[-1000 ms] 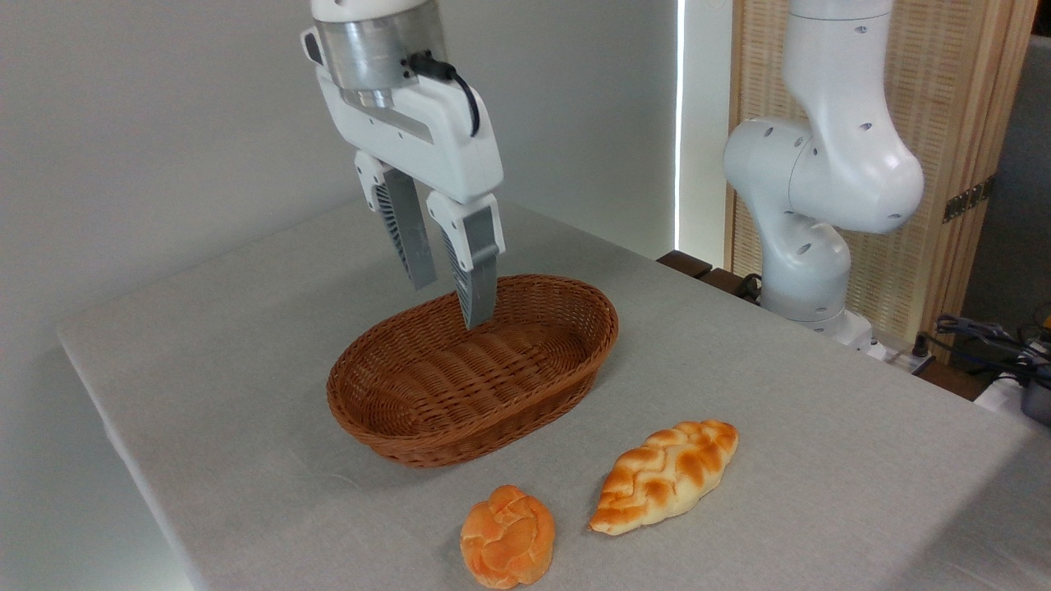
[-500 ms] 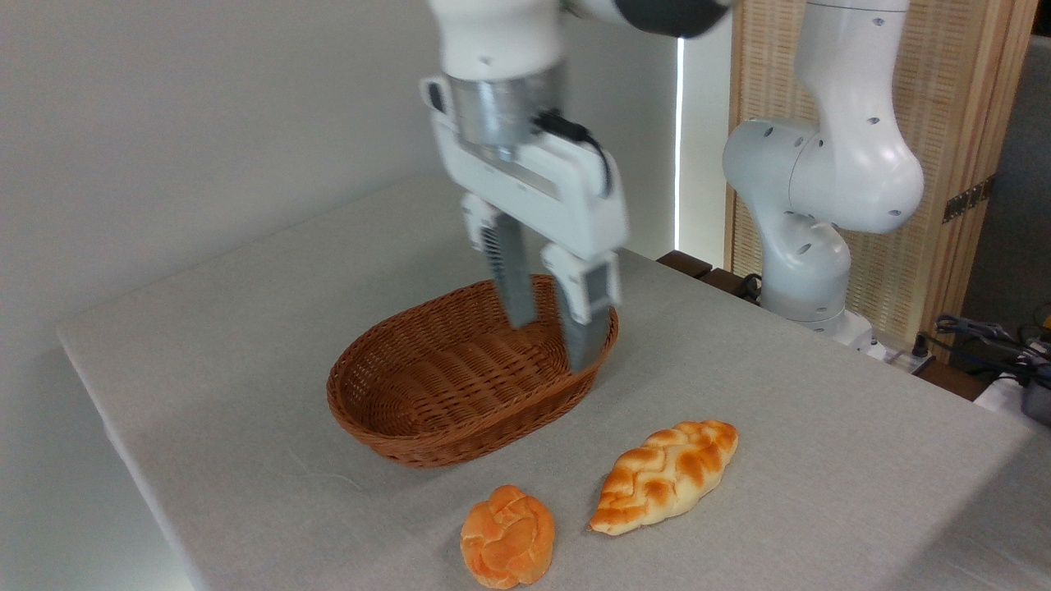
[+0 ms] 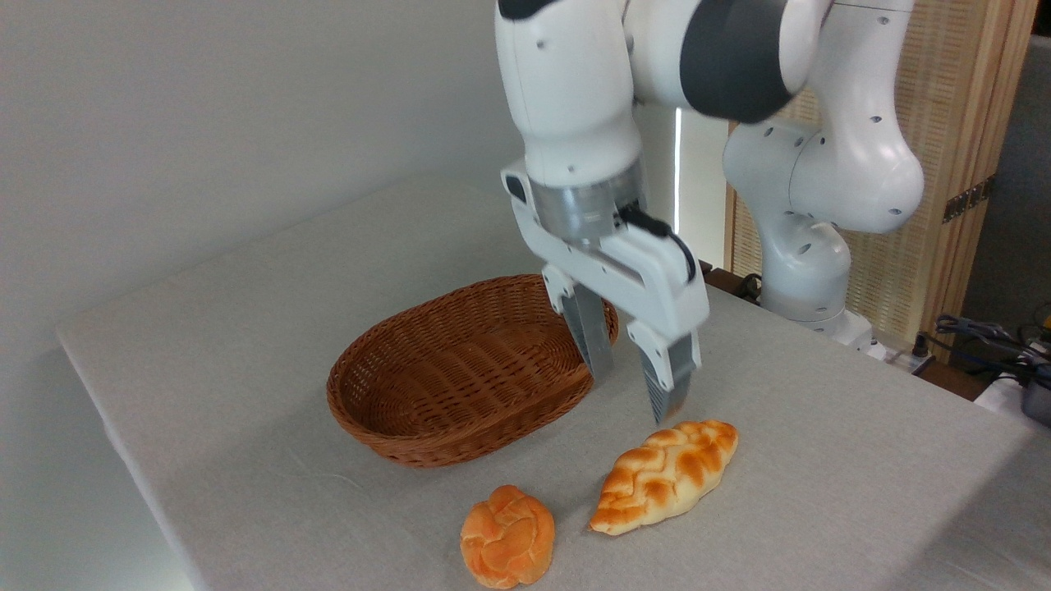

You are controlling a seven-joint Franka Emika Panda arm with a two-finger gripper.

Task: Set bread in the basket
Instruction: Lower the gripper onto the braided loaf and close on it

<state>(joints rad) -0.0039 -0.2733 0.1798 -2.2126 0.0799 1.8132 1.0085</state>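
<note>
- On the grey cloth-covered table [image 3: 821,427], the long braided loaf of bread, pale cream with golden-brown ridges and pointed ends [image 3: 663,476], lies flat, just right of the front of the oval brown woven wicker basket [image 3: 460,377] and apart from it; the basket holds nothing
- Near the front edge, a smaller round orange knotted bun [image 3: 507,536] sits just left of the loaf, not touching it
- By my judgement the loaf is light and somewhat soft, with a bumpy crust that should not slip; a hard pinch might dent it
- Best hold looks to be across the wide middle, fingers on the two long sides, since the tapered tips give little to grip
- White robot arm [image 3: 575,107] reaches down from above, wrist near vertical, with its white two-finger gripper [image 3: 633,386] pointing downward
- Gripper fingers are spread apart with nothing between them, the gap seemingly about enough for the loaf's width
- Right fingertip [image 3: 667,408] hangs just above the loaf's upper right end; the left one shows in front of the basket's right rim
- Grasp not yet made; a shift toward the loaf's middle and a descent seem needed first
</note>
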